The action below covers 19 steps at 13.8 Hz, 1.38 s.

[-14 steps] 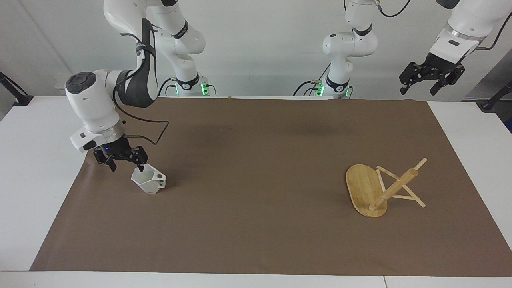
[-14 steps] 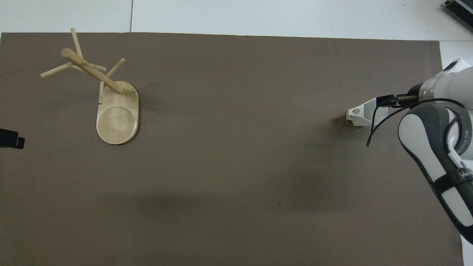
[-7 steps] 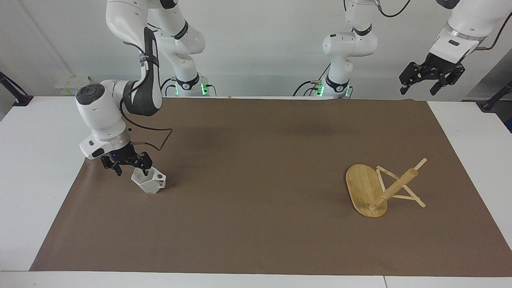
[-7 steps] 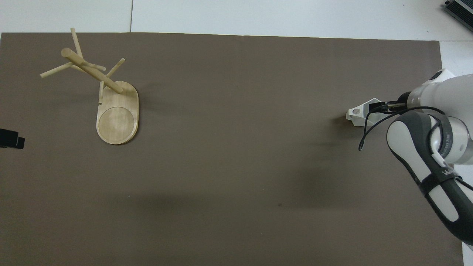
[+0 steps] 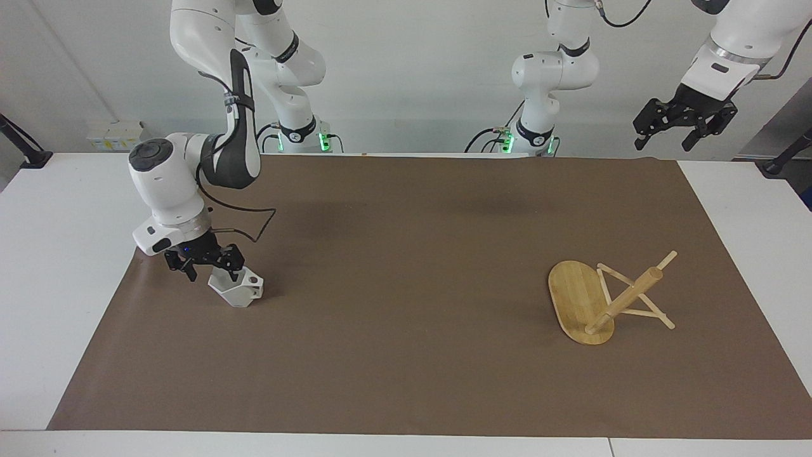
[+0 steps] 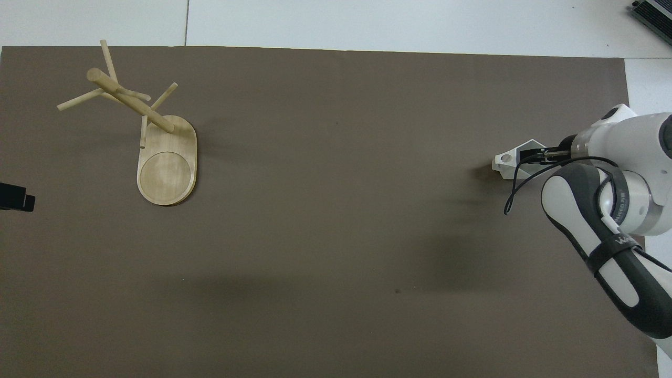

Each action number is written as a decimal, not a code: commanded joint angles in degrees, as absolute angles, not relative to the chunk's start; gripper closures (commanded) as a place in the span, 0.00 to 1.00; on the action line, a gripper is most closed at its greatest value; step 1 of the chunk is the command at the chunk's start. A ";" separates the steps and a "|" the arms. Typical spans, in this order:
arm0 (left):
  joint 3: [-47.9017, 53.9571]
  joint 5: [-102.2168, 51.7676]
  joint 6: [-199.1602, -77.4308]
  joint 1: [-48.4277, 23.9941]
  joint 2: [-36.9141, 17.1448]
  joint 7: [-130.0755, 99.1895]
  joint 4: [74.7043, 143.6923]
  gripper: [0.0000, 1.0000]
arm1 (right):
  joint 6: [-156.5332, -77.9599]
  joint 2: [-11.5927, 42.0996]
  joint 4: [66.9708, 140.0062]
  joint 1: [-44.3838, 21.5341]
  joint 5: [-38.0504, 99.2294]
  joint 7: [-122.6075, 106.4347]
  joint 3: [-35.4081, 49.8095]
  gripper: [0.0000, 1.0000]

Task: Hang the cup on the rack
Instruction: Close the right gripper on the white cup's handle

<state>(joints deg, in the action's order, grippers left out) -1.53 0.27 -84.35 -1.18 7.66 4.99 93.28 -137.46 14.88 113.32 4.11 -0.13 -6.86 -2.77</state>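
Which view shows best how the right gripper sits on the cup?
The facing view: there the right gripper is seen side-on, down at the rim of the cup, one finger reaching inside. In the overhead view most of the cup shows, with the gripper's fingers over its right part.

The white surface (image 5: 38,266) is covered across most of its width by a brown mat (image 5: 406,285), leaving white margins at both ends and a strip along the lower edge of the facing view. On the mat, at the lower right of that view, stands the rack (image 5: 580,301), resting on its oval bamboo base, post leaning toward the right. At the left of the frame, well apart from it, the cup (image 5: 238,291) sits on the mat, standing upright.
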 commanded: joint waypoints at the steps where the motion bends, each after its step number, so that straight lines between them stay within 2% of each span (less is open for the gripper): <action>1: -1.58 -0.62 -83.32 -1.32 8.79 4.57 93.87 0.00 | -137.64 14.76 113.12 4.66 -0.53 -8.17 -2.72 0.32; 7: -1.23 -0.53 -83.67 -2.11 9.14 5.54 93.78 0.00 | -133.87 14.68 110.74 4.66 -0.44 -8.00 -2.72 0.80; 10: -1.05 -0.53 -83.85 -2.11 9.14 5.54 93.87 0.00 | -133.86 14.68 110.65 4.66 -0.44 -7.82 -2.72 0.96; 11: -0.97 -0.53 -83.67 -2.11 9.23 5.54 93.87 0.00 | -133.86 14.68 110.65 4.66 -0.44 -7.74 -2.72 1.00; 17: -1.05 -0.53 -84.02 -2.02 9.32 5.45 93.96 0.00 | -133.33 14.50 110.65 4.57 -0.44 -7.65 -2.72 1.00; 19: -1.05 -0.53 -84.02 -2.02 9.32 5.45 93.96 0.00 | -129.75 14.15 108.74 4.57 -0.35 -7.56 -2.46 1.00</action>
